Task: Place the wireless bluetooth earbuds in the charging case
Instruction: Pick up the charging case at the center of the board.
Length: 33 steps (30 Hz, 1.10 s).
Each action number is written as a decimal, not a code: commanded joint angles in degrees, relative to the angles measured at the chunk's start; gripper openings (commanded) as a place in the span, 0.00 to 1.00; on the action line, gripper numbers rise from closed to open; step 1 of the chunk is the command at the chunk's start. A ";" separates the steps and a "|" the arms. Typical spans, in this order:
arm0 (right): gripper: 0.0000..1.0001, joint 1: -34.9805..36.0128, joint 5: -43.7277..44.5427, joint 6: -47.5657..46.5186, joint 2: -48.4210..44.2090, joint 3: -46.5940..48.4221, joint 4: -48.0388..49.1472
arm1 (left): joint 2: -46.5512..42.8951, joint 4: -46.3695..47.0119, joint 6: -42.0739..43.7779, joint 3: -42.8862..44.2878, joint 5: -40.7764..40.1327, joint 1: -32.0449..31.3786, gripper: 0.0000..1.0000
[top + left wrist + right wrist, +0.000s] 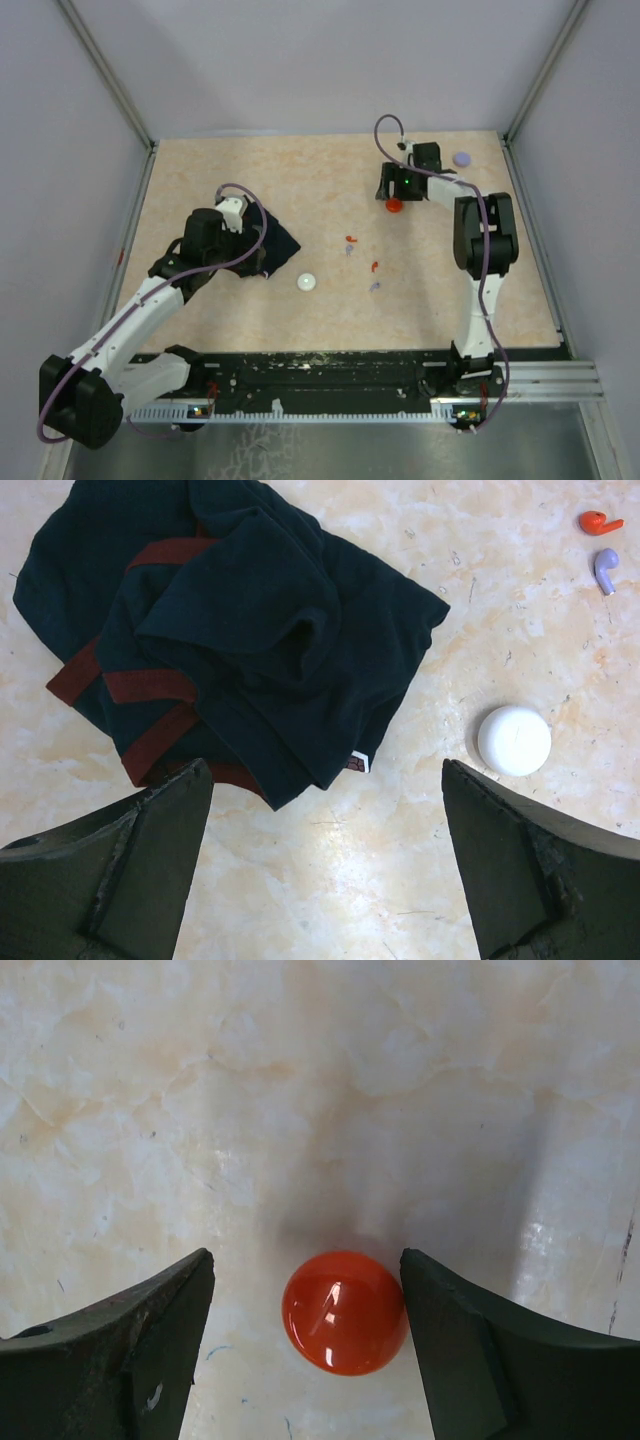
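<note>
The right gripper (pixel 305 1260) hangs low over the table (pixel 250 170) toward its far right corner. Its jaws stand fairly wide around the red round case (pixel 345 1312): one finger is just beside the case's rim and the other stands apart, so nothing is gripped. The left gripper (pixel 325 770) is spread wide and empty over the edge of a crumpled navy cloth (pixel 230 630) with red stripes, on the table's left half. A white round case (pixel 514 740) lies near the cloth. Four earbuds lie loose mid-table, roughly between the white and red cases: a red earbud (pixel 351 239) just beside a lavender earbud (pixel 349 250), and a second red earbud (pixel 373 266) and a second lavender earbud (pixel 375 286) nearer the arms. A lavender round case (pixel 462 158) sits in the far right corner.
</note>
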 commanded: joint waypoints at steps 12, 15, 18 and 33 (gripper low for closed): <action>0.73 0.62 0.01 -2.58 -7.63 -8.32 -2.15 | -0.52 1.26 1.02 -0.54 1.69 0.57 1.00; 0.73 1.75 4.79 -3.87 -8.13 -8.67 -2.70 | -0.57 1.33 0.98 -0.54 1.69 0.61 1.00; 0.73 3.10 10.90 -5.58 -7.98 -7.72 -3.55 | -0.55 1.34 1.00 -0.55 1.87 0.58 1.00; 0.62 6.92 19.20 -14.48 -1.89 1.76 -13.20 | -0.43 1.25 0.89 -0.52 2.17 0.60 1.00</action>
